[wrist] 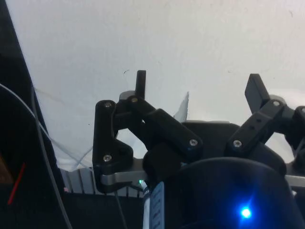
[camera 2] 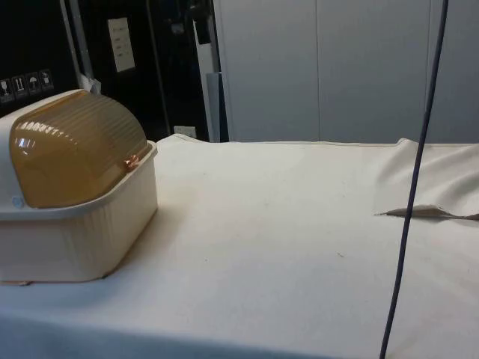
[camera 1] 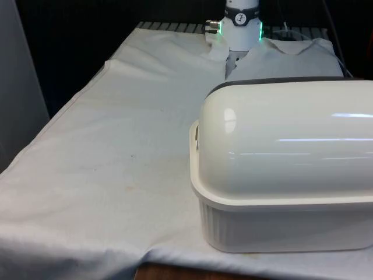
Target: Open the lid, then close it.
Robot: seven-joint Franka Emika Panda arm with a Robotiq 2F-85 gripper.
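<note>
You're looking at one bread box (camera 1: 285, 175) sitting at the near end of the table (camera 1: 116, 151), on the front view's right, its cream ribbed base (camera 2: 82, 239) resting on the white cloth (camera 2: 299, 224) and its one domed lid (camera 2: 75, 149) sitting closed over it, amber in the side view. Your one gripper (wrist: 198, 88) is hanging above bare cloth with its two fingers (wrist: 141, 82) spread wide, gripping nothing and touching nothing. One dark cable (camera 2: 412, 187) is hanging down across the side view, well apart from the box.
</note>
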